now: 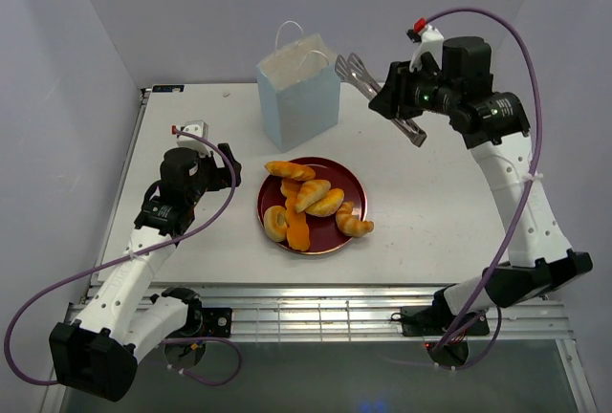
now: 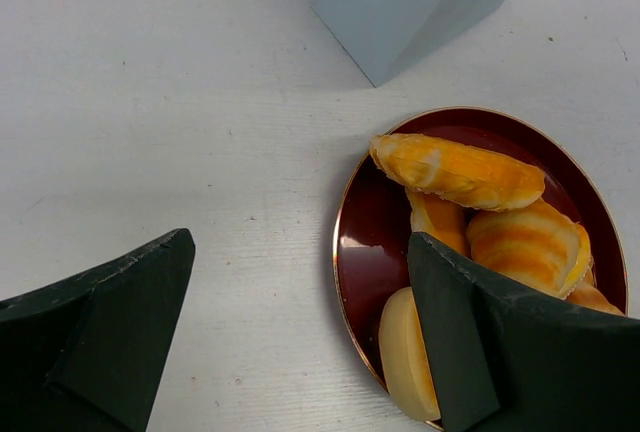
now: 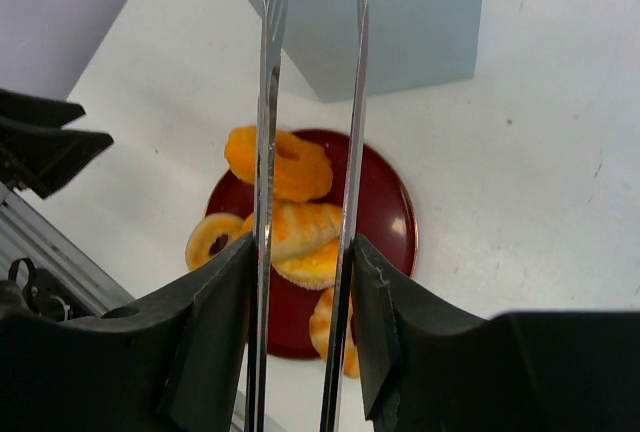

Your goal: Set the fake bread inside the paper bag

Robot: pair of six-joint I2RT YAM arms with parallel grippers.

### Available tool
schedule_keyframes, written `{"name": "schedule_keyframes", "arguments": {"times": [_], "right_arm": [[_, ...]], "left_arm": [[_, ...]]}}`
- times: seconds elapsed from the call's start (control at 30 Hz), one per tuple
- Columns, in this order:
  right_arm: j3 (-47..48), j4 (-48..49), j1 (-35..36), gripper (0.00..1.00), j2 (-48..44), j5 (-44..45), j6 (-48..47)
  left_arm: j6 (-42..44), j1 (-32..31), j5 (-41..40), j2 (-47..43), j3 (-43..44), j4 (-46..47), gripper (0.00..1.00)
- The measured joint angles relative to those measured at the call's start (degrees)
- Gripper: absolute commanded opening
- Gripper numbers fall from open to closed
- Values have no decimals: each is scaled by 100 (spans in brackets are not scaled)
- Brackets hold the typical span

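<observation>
While the right tool (image 1: pixel 390 99) clamps tongs (image 1: pixel 354 74), the fake bread (image 1: pixel 311 198) lies apart.

No writing, brand, number or sign can be read anywhere, neither on the paper bag (image 1: pixel 301 107), the plate (image 1: pixel 350 182), the tongs (image 1: pixel 358 73) nor the table (image 1: pixel 430 212).

White tabletop (image 1: pixel 440 212), matte and faintly scuffed, evenly lit from above, with only soft shadows. Boxed in by plain pale lilac-grey panels: far wall (image 1: pixel 191 11), left wall (image 1: pixel 57 97), right wall (image 1: pixel 579 97). Ends on the near side in a ribbed aluminium rail (image 1: pixel 316 315). Nearer still, a dark surface (image 1: pixel 325 380), glossy, with a small blue glint.
</observation>
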Motion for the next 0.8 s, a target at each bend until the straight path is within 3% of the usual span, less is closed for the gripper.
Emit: {"name": "schedule_keyframes", "arguments": {"times": [0.23,0.33,0.43,0.8], "right_arm": [[-2594,278,0,47,-1617,4,20],[-3547,369,0,47,-2225,-46,42],[-4350,409,0,47,-2702,-136,46],[-5831,107,0,48,-3620,-94,-13]], "left_arm": [[2,0,-46,0,0,0,98],[0,0,-61,0,0,0,91],[39,0,-66,0,0,-2,92],[48,0,-151,0,0,-2,93]]}}
